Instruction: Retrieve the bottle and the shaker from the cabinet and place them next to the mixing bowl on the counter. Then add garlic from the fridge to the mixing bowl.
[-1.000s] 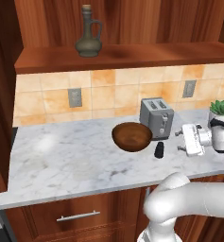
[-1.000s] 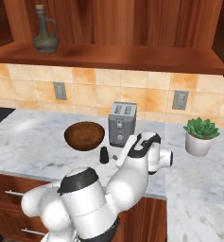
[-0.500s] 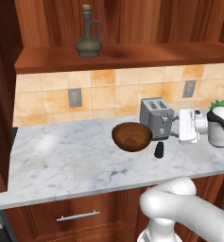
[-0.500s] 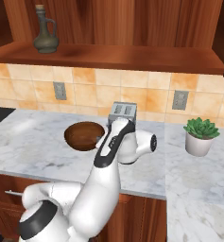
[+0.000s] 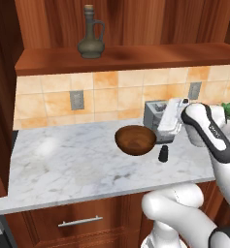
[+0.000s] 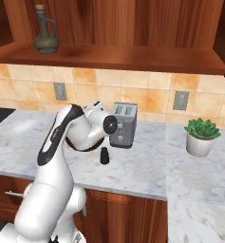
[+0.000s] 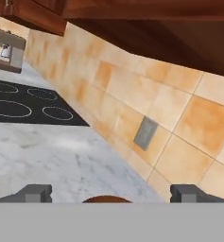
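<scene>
We see a marble surface [image 5: 73, 160] in mid frame, bottle [image 5: 90, 33] upper left. The arm hides part of the toaster [image 5: 153, 113]. Our pincer [image 7: 111, 193] is released.

The counter [image 5: 77, 164] is white marble with grey veining, over reddish-brown wooden drawers [image 5: 77, 220]. The mixing bowl [image 5: 135, 140] is dark brown wood, the shaker [image 5: 162, 154] beside it black. On the brown shelf [image 5: 136, 55] stands a dull olive-grey bottle [image 5: 91, 35]. The backsplash [image 6: 152, 90] is tiled in cream and orange. The toaster [image 6: 124, 125] is grey metal; the plant [image 6: 202, 128] is green in a white pot.
</scene>
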Available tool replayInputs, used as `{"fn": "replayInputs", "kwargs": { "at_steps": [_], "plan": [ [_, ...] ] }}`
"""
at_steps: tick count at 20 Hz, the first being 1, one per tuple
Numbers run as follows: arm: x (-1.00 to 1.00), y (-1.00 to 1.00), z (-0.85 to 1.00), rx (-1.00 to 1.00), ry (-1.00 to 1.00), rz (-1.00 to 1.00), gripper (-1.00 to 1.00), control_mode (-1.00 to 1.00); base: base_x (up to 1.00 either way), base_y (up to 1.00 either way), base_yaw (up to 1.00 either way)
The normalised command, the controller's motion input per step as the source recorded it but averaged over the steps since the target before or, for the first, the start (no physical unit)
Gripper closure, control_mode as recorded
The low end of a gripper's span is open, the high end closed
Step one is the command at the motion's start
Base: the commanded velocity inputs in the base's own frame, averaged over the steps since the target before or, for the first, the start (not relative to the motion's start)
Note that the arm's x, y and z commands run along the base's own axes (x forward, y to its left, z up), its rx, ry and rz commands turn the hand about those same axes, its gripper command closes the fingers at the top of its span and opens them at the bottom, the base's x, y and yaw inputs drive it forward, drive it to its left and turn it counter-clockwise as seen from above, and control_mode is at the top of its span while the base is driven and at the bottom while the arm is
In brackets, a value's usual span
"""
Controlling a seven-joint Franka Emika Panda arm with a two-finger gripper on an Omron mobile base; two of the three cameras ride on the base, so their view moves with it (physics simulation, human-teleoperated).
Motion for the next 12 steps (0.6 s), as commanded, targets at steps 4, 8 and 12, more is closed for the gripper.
{"fn": "replayInputs", "kwargs": {
  "at_steps": [4,8,12],
  "plan": [
    [0.0,0.86,0.66,-0.02,0.01,-0.22,-1.0,-1.0,0.0,0.0,0.0],
    [0.0,0.87,0.64,0.0,0.06,-0.25,-1.0,-1.0,0.0,0.0,0.0],
    [0.0,0.81,0.48,0.0,0.1,-0.3,-1.0,-1.0,0.0,0.0,0.0]
  ]
}}
